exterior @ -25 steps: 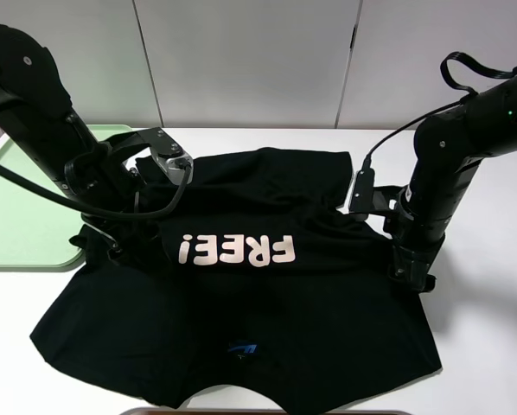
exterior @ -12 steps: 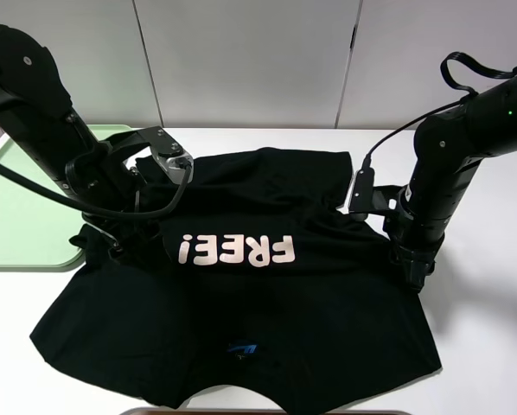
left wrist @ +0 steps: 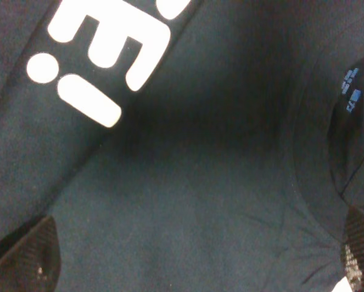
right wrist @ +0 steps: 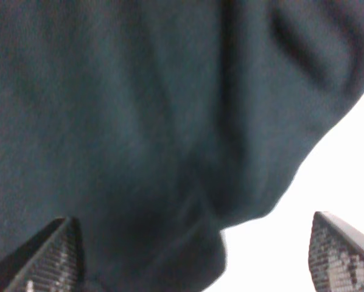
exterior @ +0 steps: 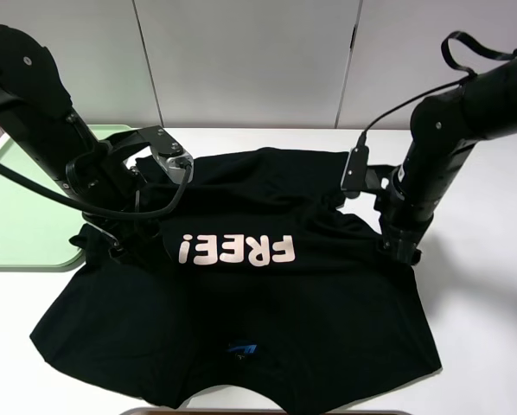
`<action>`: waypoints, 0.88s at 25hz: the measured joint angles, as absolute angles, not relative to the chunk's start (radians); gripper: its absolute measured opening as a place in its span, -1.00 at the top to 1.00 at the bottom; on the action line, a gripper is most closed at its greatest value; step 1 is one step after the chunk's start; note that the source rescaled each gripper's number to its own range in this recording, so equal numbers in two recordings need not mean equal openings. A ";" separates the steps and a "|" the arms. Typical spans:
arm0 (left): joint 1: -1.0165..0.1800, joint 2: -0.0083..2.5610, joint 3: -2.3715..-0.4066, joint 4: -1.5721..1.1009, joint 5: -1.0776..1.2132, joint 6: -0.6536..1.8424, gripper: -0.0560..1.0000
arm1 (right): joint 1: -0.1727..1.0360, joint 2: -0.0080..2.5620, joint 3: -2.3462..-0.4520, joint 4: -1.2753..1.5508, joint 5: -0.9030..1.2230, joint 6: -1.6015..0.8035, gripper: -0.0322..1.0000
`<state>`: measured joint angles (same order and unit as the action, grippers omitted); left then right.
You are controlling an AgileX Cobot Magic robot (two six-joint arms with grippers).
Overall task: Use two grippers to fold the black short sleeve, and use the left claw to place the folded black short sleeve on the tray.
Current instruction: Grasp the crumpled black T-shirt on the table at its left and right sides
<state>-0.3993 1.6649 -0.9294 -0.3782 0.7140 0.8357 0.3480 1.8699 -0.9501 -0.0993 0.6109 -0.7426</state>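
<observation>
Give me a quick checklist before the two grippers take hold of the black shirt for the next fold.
1. The left gripper is open over the shirt: ok.
2. The right gripper is open: ok.
3. The shirt's edge lies between the right gripper's fingers: ok.
4. The shirt is folded compactly: not ok, it lies spread and wrinkled.
5. The tray is free for the shirt: cannot tell, partly hidden.

The left arm [exterior: 34, 95] reaches in from the far left, elbow high and wrist bent so the left gripper [exterior: 101, 235] points down with its fingers [left wrist: 24, 255] spread wide, while the right arm [exterior: 466, 104] folds in from the far right, the right gripper [exterior: 403, 251] also pointing down, held apart.
</observation>
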 joint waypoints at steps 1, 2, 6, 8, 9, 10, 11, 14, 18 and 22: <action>-0.399 1.665 -0.929 -0.378 0.714 0.836 -0.83 | 0.351 1.870 -0.964 -0.091 0.618 -0.743 -0.69; -0.399 1.665 -0.929 -0.378 0.714 0.836 -0.83 | 0.360 1.870 -0.980 -0.087 0.630 -0.743 -0.69; -0.399 1.665 -0.929 -0.378 0.714 0.836 -0.83 | 0.410 1.870 -1.007 -0.080 0.644 -0.762 -0.69; -0.399 1.665 -0.929 -0.378 0.718 0.836 -0.83 | 0.431 1.870 -1.007 -0.080 0.656 -0.783 -0.69; -0.399 1.665 -0.929 -0.378 0.723 0.836 -0.83 | 0.435 1.870 -1.007 -0.080 0.658 -0.789 -0.69; -0.399 1.665 -0.929 -0.378 0.726 0.836 -0.83 | 0.435 1.870 -1.007 -0.080 0.659 -0.792 -0.69; -0.399 1.665 -0.929 -0.378 0.726 0.836 -0.83 | 0.434 1.870 -1.007 -0.082 0.660 -0.792 -0.69; -0.399 1.665 -0.929 -0.378 0.726 0.836 -0.83 | 0.433 1.870 -1.007 -0.088 0.663 -0.792 -0.69; -0.399 1.665 -0.929 -0.378 0.728 0.836 -0.83 | 0.433 1.881 -1.007 -0.101 0.660 -0.792 -0.69; -0.399 1.665 -0.929 -0.378 0.729 0.836 -0.83 | 0.433 1.936 -1.007 -0.118 0.663 -0.785 -0.69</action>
<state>-0.3993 1.6649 -0.9294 -0.3782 0.7292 0.8357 0.4325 1.9361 -1.0068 -0.1183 0.6627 -0.7850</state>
